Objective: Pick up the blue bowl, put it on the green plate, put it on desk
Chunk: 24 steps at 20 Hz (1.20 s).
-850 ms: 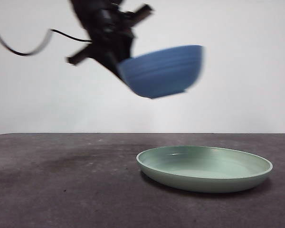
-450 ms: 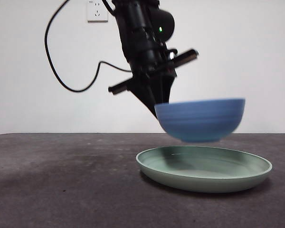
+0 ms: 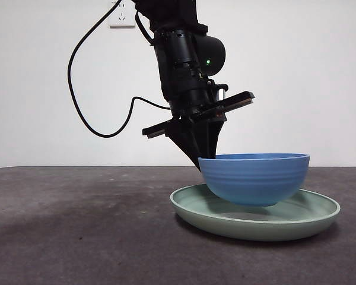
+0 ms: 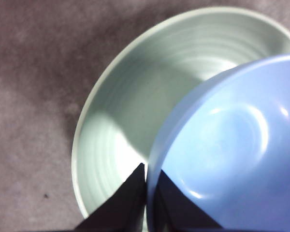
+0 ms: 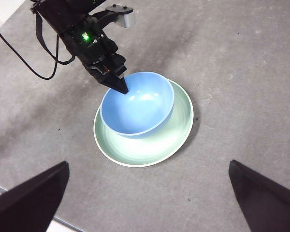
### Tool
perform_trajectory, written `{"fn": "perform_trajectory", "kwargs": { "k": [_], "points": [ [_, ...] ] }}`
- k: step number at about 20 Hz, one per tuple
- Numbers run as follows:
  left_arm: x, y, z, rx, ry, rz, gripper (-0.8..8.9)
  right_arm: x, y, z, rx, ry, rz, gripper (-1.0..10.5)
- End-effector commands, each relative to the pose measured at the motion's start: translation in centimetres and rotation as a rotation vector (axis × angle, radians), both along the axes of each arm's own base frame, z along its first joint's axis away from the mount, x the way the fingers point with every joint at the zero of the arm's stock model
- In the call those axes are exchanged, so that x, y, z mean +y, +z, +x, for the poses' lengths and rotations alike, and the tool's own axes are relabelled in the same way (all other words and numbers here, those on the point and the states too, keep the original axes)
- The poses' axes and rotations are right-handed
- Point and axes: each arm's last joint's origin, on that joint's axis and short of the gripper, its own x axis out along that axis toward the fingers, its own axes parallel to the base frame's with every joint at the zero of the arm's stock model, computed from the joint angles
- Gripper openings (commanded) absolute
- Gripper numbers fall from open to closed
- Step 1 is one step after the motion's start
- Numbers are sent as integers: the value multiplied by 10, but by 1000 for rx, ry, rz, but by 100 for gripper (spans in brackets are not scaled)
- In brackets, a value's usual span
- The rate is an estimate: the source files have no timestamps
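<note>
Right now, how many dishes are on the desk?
2: the green plate lies on the desk, and the blue bowl sits in it, its rim gripped by the left claw. Nothing else shows.

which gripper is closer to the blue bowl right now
Left. The left gripper is shut on the rim of the blue bowl, over the green plate. The right gripper hangs open high above the desk, well clear.

one bowl (image 3: pixel 254 178), pinched at its rim by the left gripper (image 4: pixel 146 191); one plate (image 3: pixel 255 221) under it; two grippers, the right gripper (image 5: pixel 147 193) high above; one wall socket (image 3: pixel 121 13).
</note>
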Motion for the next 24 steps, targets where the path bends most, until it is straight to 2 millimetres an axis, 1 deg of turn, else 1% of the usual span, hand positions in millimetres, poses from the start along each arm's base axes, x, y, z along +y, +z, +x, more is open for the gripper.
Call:
{"fn": "perform_trajectory", "kwargs": {
  "k": [1, 5, 7, 8, 11, 12, 13, 15, 16, 17, 19, 20, 22, 24],
  "points": [
    [-10, -8, 0, 6, -22, 10, 9, 0, 6, -1, -33, 10, -6, 609],
    [-15, -18, -3, 22, -37, 29, 10, 0, 6, -1, -33, 10, -6, 609],
    [-17, -18, -4, -2, -37, 47, 51, 0, 6, -1, -32, 10, -6, 609],
    [-16, -18, -3, -3, -35, 48, 113, 0, 6, -1, -32, 10, -6, 609],
    [-16, -18, -3, -2, -33, 48, 349, 0, 6, -1, -32, 10, -6, 609],
    [-16, -17, -3, -6, -34, 44, 401, 0, 6, -1, -32, 10, -6, 609],
    [-17, -13, -3, -10, -35, 42, 427, 0, 6, -1, -32, 10, -6, 609],
    [-16, -1, -1, -28, -46, 29, 459, 0, 6, -1, -33, 10, -6, 609],
    [-15, 8, 0, -36, -55, 26, 496, 0, 6, -1, -33, 10, -6, 609],
    [-13, 17, -1, -41, -70, 26, 554, 0, 6, -1, -33, 10, -6, 609],
    [-10, 37, -4, -49, -101, 27, 708, 0, 6, -1, -33, 10, -6, 609],
    [-7, 47, -6, -51, -107, 27, 739, 0, 6, -1, -34, 10, -6, 609],
    [-3, 67, -11, -74, -119, 1, 738, 0, 6, -1, -35, 10, -6, 609],
    [5, 92, -20, -115, -118, -33, 738, 0, 6, -1, -35, 10, -6, 609]
  ]
}}
